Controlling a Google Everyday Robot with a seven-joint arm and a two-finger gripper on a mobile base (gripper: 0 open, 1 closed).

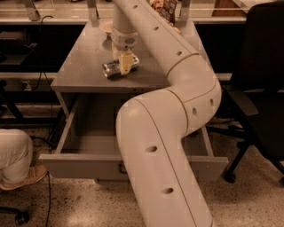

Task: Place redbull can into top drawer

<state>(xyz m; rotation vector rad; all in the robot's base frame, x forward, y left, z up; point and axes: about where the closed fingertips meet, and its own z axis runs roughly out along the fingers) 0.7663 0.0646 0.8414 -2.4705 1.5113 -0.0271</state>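
Observation:
The redbull can (112, 68) lies on its side on the grey cabinet top (84, 66), near the front edge. My gripper (125, 62) comes down from above and sits right on the can's right half, covering that part. The top drawer (84, 165) is pulled wide open below the cabinet top, and the part of its inside that shows holds nothing. My arm (155, 146) crosses in front of the drawer and hides its middle and most of the dark handle (120, 168).
A white bowl (106, 26) and a snack bag (167, 9) stand at the back of the cabinet top. A black office chair (262, 88) is on the right. A person's leg and shoe (17, 162) are at the lower left. Cables run along the floor at the left.

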